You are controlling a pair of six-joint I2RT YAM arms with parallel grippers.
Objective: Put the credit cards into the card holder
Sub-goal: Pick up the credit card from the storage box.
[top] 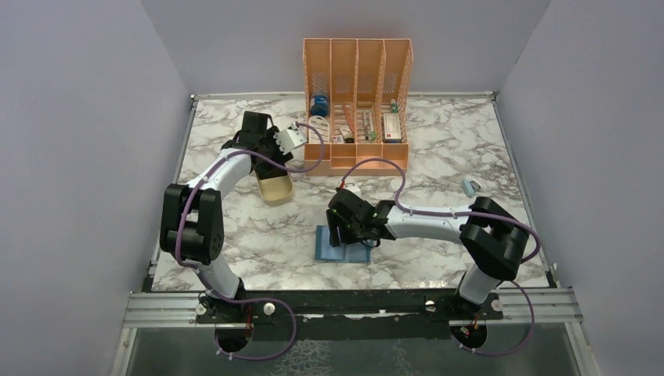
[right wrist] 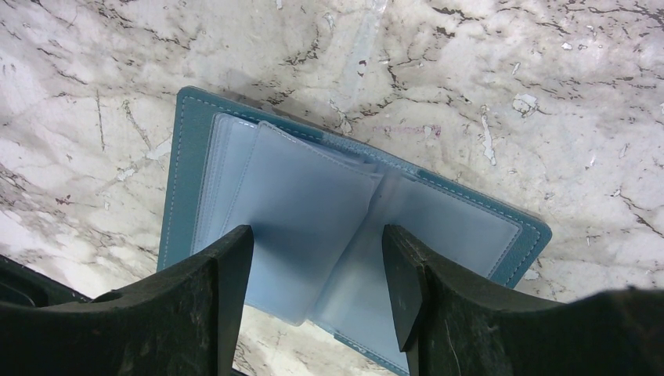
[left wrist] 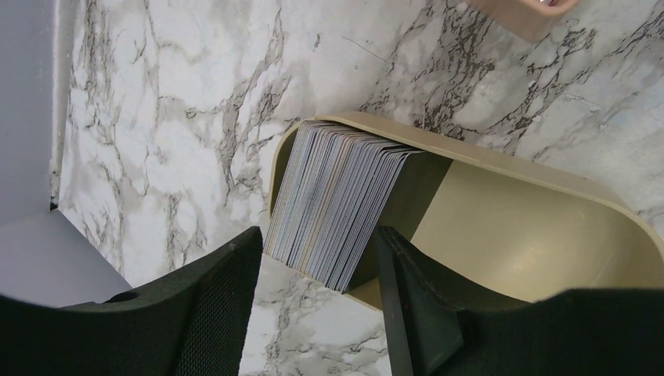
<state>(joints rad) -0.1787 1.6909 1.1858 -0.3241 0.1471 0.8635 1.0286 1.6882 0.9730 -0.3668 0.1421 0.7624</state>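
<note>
Hovering, my left gripper (left wrist: 317,254) has its fingers spread wide astride the credit cards (left wrist: 337,200), a thick stack standing on edge at one end of the beige tray (left wrist: 517,211). They look thin, stiff, light and slick, so pinching one by its edges seems best. My right gripper (right wrist: 317,243), also spread, hangs over the card holder (right wrist: 188,157), which lies unfolded with its floppy clear sleeves seemingly empty.

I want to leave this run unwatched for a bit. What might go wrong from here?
1. The credit cards sit tightly packed on edge in the tray; the open left gripper above them may well pinch several at once, or slip off.
2. The card holder lies open with loose clear sleeves lifted; the open right gripper over them might crumple a sleeve or push the holder across the table.
</note>
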